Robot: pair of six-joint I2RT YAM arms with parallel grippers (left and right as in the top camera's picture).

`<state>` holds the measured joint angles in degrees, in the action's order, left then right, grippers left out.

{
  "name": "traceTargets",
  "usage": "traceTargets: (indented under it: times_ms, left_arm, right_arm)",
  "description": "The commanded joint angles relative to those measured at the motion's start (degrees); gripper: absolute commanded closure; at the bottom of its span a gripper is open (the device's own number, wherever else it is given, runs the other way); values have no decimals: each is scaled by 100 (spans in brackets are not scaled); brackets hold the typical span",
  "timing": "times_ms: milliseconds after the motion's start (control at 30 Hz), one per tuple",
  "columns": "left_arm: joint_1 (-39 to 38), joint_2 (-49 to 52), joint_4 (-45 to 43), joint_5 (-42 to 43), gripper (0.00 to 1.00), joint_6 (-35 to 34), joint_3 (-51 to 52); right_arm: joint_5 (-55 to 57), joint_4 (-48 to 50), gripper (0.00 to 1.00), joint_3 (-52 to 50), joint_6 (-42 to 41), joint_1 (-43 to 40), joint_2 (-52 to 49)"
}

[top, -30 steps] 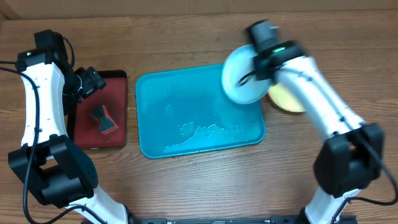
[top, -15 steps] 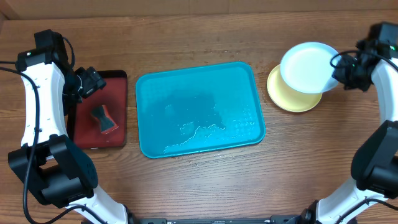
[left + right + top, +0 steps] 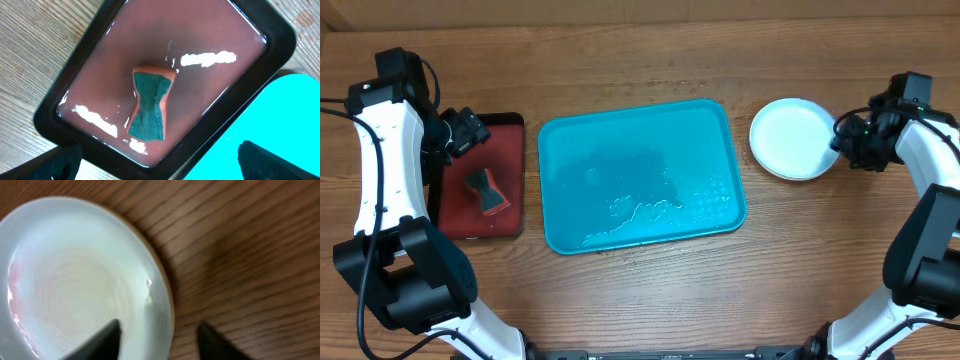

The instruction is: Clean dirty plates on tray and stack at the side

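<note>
**Op:** Start at the left; what is my left arm doing?

**Spotter:** Your left end effector hangs over the dark red tray at the left of the table; its jaws stand wide apart with nothing between them. In your left wrist view the two fingers sit far out in the bottom corners. A sponge lies flat near the middle of that tray, green face up with an orange layer showing at its top end; the tray floor is wet and glossy.

**Op:** And the middle?

**Spotter:** The teal tray lies just beside the red one, its long side running left to right; it carries no plates, only wet streaks across its lower half.

**Op:** So where are the plates?

**Spotter:** Right of the teal tray and apart from it, on the bare table; you see a pale plate lying flat and face up. In your right wrist view a thin yellowish edge peeks out under its rim, so it rests on something; how many lie beneath, I cannot tell. There is a faint pinkish tint on its inner wall at the left.

**Op:** My right arm?

**Spotter:** Your right end effector sits at the plate's right rim; its jaws are parted, one finger over the plate and the other over the wood; they grip nothing.
</note>
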<state>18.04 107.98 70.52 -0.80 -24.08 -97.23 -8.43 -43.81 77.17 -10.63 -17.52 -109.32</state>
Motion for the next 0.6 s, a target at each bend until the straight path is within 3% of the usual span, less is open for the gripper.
traceTargets:
  times_ms: [0,200,267,567]
  left_arm:
    - [26,-74,-9,42,0,-59,-66]
    - [26,-74,-9,42,0,-59,-66]
    - [26,-74,-11,42,0,-59,-66]
    - [26,-74,-9,42,0,-57,-66]
  right_arm:
    - [-122,-105,36,48,11,15,173]
    - [-514,-719,15,339,11,15,470]
    - [-632,-868,2,358,11,15,774]
    - [-968,-2052,0,341,22,103,2771]
